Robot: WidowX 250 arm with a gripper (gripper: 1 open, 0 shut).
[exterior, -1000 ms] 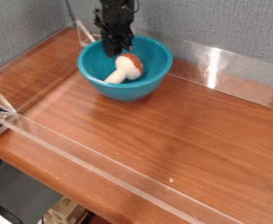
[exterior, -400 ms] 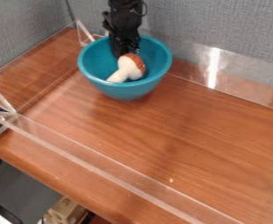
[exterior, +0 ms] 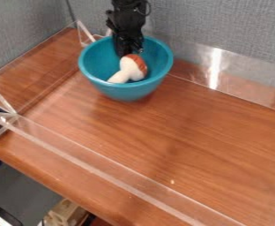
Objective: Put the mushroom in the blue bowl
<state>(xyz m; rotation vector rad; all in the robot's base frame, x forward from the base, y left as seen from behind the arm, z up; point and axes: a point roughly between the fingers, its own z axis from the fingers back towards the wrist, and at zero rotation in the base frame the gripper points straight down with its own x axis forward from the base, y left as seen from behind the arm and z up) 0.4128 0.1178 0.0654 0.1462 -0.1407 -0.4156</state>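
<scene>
Mushroom (exterior: 130,69) lies inside the blue bowl (exterior: 159,78), directly below and slightly toward the camera from the end effector (exterior: 128,48). It rests on its side: orange-brown cap up near the fingertips, cream stem running down-left toward the bowl's near-left wall. That long axis slants away from the end effector.

End effector points almost straight down into the bowl from its far rim, fingers drawn narrow. Fingertips sit at or on the cap; whether they touch it yet cannot be told from this single view. By the look of it, the mushroom's weight is on the bowl floor, and the picking seems only just begun.

Judgement: what remains is going lower, gripping the mushroom, and a straight lift. Upward is the open way out. The bowl walls close in around the fingertips, nearest at the far rim, so any sideways drift risks nudging the bowl.

Around the bowl the wooden tabletop (exterior: 164,150) lies bare, ringed by clear plastic walls (exterior: 240,66); the back wall stands just behind the end effector.
</scene>
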